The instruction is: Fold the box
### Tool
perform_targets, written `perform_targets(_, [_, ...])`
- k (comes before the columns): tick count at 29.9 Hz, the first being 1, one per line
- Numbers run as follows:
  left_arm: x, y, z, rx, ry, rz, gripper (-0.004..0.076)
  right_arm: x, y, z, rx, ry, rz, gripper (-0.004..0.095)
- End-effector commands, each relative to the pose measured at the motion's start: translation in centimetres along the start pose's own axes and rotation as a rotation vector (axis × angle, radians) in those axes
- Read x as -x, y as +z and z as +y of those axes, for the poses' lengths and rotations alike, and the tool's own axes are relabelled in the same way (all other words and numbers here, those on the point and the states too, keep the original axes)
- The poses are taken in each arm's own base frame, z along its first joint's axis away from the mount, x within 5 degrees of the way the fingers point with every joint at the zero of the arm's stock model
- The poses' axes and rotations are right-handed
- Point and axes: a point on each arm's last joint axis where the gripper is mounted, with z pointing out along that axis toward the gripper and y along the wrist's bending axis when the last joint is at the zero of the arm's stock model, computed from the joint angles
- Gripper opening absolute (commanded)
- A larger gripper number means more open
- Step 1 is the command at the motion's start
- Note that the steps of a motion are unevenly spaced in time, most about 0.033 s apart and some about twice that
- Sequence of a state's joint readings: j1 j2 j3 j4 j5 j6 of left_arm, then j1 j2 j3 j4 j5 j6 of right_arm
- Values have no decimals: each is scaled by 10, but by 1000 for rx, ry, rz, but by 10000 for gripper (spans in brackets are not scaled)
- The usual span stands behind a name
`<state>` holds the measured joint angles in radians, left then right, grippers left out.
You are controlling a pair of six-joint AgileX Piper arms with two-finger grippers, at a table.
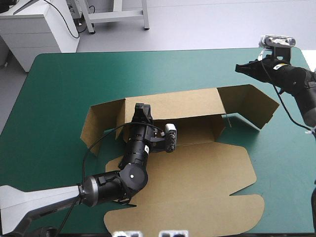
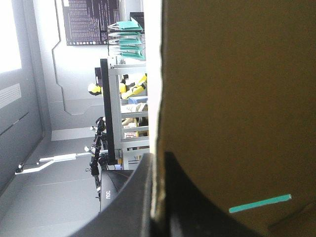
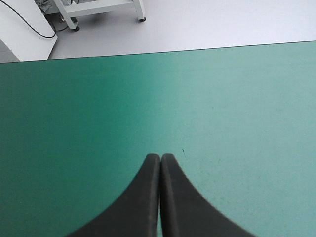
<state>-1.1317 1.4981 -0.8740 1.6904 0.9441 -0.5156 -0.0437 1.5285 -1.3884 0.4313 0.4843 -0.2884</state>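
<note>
The brown box lies open in the middle of the table. Its back wall stands up, a flap angles out at each end, and the wide lid panel lies flat toward the front edge. My left gripper reaches over the box floor to the left part of the back wall. In the left wrist view its fingers are shut on the upright board, whose edge runs between them. My right gripper hangs above the table's far right corner, apart from the box. It is shut and holds nothing.
Bare teal-green cover lies to the left of and behind the box. The right flap stands close below my right arm. The front lid edge almost reaches the table's front edge.
</note>
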Motion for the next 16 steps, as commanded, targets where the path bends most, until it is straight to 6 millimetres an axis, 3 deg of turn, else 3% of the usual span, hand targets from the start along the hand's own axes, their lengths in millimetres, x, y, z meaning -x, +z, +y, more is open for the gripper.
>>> perform_targets(1, [-1, -8, 22, 86, -32, -21, -8, 15, 0, 2, 12, -34, -92, -20])
perform_targets(8, [-1, -8, 22, 82, -33, -26, -8, -6, 9, 6, 87, -48, 109, -20])
perform_targets(16, [-1, -8, 22, 82, -33, -26, -8, -17, -6, 15, 160, -33, 273, -20])
